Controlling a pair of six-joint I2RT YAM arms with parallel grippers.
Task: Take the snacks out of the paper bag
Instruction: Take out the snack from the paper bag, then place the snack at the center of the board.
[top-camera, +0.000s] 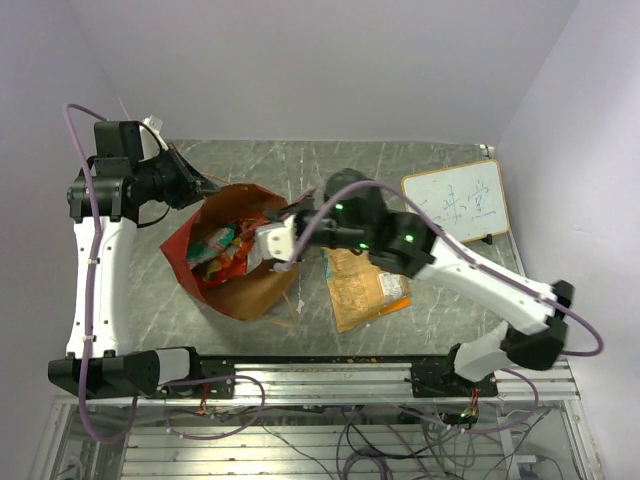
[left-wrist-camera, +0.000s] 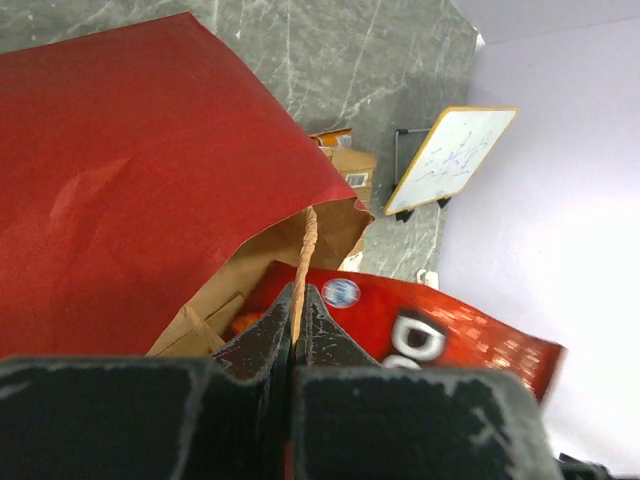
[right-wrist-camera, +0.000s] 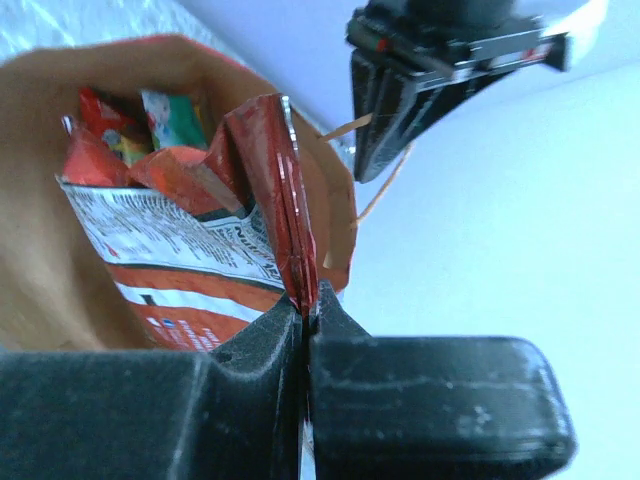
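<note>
The paper bag (top-camera: 250, 290), red outside and brown inside, lies open on the table with several snacks (top-camera: 218, 250) in it. My left gripper (top-camera: 208, 186) is at the bag's far rim, shut on its twine handle (left-wrist-camera: 306, 245), beside the red wall (left-wrist-camera: 130, 170). My right gripper (top-camera: 258, 252) is at the bag's mouth, shut on the crimped edge of a red packet (right-wrist-camera: 275, 190), which also shows in the left wrist view (left-wrist-camera: 450, 340). More packets, red and teal (right-wrist-camera: 170, 115), lie deeper inside the bag (right-wrist-camera: 40, 250). The left gripper's fingers (right-wrist-camera: 395, 110) show above the rim.
An orange-brown packet (top-camera: 362, 288) lies flat on the table right of the bag, under my right arm; it also shows in the left wrist view (left-wrist-camera: 345, 165). A white framed whiteboard (top-camera: 455, 205) stands at the back right. Walls close the back and sides.
</note>
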